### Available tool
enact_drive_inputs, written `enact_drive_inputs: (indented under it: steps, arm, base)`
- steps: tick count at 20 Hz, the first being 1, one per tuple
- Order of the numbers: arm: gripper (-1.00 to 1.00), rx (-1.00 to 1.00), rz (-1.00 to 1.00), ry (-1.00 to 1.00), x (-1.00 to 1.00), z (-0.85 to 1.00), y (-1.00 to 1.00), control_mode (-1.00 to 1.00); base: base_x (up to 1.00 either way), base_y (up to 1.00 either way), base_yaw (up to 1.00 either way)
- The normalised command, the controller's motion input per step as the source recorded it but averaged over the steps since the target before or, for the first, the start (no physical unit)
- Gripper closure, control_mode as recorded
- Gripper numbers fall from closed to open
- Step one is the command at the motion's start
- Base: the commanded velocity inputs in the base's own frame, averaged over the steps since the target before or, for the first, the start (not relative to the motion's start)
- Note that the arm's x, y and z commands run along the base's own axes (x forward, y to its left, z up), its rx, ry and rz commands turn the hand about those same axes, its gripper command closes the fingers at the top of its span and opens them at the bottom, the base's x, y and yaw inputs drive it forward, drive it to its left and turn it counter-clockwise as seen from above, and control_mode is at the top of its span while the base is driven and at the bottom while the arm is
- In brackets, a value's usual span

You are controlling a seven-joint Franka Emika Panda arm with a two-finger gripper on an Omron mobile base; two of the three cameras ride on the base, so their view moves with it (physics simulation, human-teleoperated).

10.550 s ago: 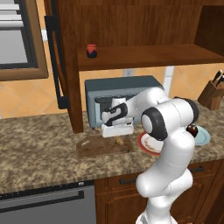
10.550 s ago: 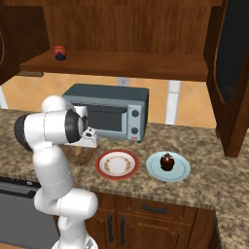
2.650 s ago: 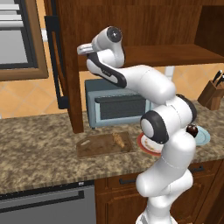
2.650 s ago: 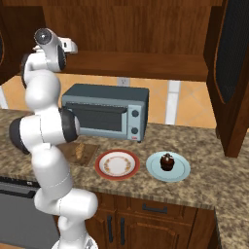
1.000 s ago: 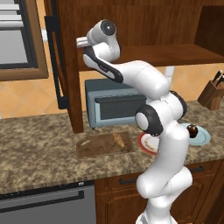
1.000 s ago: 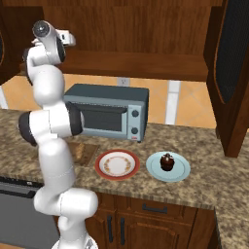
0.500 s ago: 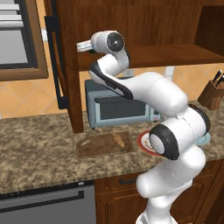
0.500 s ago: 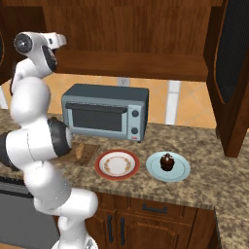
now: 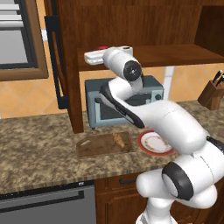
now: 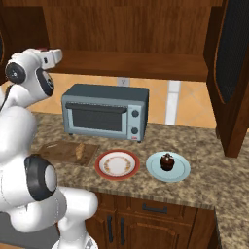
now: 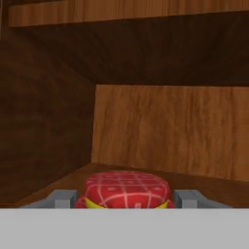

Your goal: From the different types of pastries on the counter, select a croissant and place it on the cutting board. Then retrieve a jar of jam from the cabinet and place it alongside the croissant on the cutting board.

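My gripper (image 11: 125, 199) reaches into the dark wooden cabinet (image 9: 144, 26) just above its shelf (image 9: 188, 53) and is shut on the jar of jam (image 11: 127, 187), whose red checked lid sits between the two fingertips. From the base views the jar's red top (image 9: 103, 47) (image 10: 44, 49) peeks over the white hand (image 9: 94, 56) (image 10: 52, 56). The croissant (image 9: 118, 140) (image 10: 80, 151) lies on the right end of the cutting board (image 9: 94, 146) (image 10: 53, 151) on the granite counter (image 9: 35, 144).
A grey toaster oven (image 10: 104, 114) stands behind the board. Right of the board are a red-rimmed plate (image 10: 116, 164) and a blue plate (image 10: 181, 170) holding a round pastry (image 10: 167, 160). Open cabinet doors (image 9: 65, 65) (image 10: 233, 73) hang at both sides. A knife block (image 9: 213, 94) stands far right.
The hand has drawn back toward the base and a little lower along the shelf, with the jar's red top now showing above it; the arm's elbow has swung closer to the cameras.
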Motion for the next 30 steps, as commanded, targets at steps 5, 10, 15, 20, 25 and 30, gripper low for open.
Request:
enact_drive_inputs:
  steps: [5,10,15,20,25,30]
  arm:
    - [1.00,0.24,0.00,0.00,-0.89,0.48,-0.13,-1.00]
    - [1.00,0.06,0.06,0.06,-1.00,0.11,-0.21,-1.00]
    - [1.00,0.00,0.09,0.19,-1.00,0.00,-0.38,-1.00]
    - [1.00,0.00,0.07,0.21,-1.00,0.00,-0.44,-1.00]
    - [1.00,0.00,0.12,0.05,-0.93,-0.01,-0.40,-1.00]
    - [1.00,-0.02,0.15,-0.06,-0.89,-0.35,-0.28,-1.00]
  base:
    - [0.00,0.00,0.00]
    - [0.00,0.00,0.00]
    - [0.00,0.00,0.00]
    - [0.00,0.00,0.00]
    - [0.00,0.00,0.00]
    - [0.00,0.00,0.00]
